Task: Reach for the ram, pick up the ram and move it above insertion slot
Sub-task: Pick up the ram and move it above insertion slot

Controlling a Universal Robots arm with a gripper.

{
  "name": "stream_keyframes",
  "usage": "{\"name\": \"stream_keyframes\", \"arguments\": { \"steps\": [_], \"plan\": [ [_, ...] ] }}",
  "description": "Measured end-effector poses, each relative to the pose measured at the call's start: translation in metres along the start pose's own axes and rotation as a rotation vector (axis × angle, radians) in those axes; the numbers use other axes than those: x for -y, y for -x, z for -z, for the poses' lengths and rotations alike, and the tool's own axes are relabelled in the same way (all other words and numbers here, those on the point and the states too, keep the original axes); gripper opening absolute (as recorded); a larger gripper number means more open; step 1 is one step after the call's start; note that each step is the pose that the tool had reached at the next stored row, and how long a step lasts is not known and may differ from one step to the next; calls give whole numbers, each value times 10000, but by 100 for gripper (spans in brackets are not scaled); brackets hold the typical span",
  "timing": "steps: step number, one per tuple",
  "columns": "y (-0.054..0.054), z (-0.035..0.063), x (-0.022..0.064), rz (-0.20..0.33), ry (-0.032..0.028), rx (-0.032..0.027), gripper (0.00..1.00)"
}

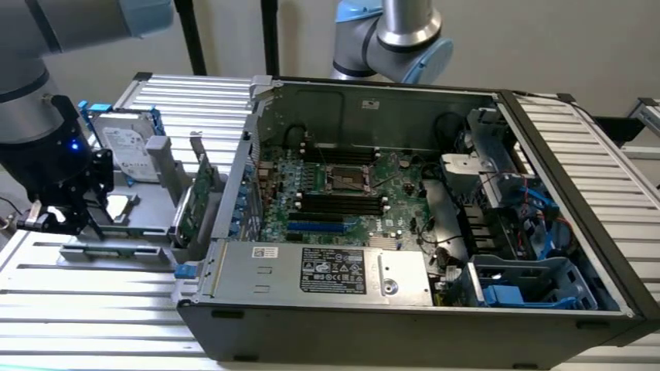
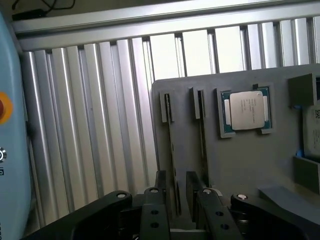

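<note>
Gripper [image 2: 176, 189] - fingers [image 2: 161, 192] spread, one on each side of the ram [image 2: 171, 145], with a gap showing between the stick and at least one finger. Not pinching it.

The ram stands on its long edge in a narrow groove of the grey holder [image 2: 240, 160], seen edge-on as a thin dark strip. It is in the groove nearest the holder's outer edge, where the holder meets the ribbed aluminium table [image 2: 100, 125]. The far end of the stick sits in a small raised bracket near that edge's corner.

A second stick [image 2: 202, 135] stands parallel in the next groove inward, just beside the first and apart from it. One gripper finger sits between the two sticks.

Further inward on the holder a processor chip [image 2: 246, 110] lies flat in a square recess, near the holder's far edge.

Exterior view: the gripper [image 1: 64, 220] is low over the holder [image 1: 113, 249], at the exterior view's left. Further along the same holder are a hard drive in blue rails [image 1: 129, 147] and an upright expansion card [image 1: 196, 201].

The open computer case [image 1: 413, 309] lies just beside the holder on the table [image 1: 93, 309]. The black insertion slots [image 1: 341, 202] on its motherboard are well apart from the gripper - the ram is not yet lifted.
</note>
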State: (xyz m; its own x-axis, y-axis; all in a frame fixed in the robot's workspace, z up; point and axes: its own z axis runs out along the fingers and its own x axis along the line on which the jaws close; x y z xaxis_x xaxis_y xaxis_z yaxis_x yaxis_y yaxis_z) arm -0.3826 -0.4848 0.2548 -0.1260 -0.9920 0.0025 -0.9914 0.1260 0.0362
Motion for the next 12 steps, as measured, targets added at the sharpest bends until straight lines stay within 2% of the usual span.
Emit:
{"name": "stream_keyframes", "arguments": {
  "steps": [12],
  "plan": [
    [1, -219, 8, 168, 0, -6, 31]
  ]
}}
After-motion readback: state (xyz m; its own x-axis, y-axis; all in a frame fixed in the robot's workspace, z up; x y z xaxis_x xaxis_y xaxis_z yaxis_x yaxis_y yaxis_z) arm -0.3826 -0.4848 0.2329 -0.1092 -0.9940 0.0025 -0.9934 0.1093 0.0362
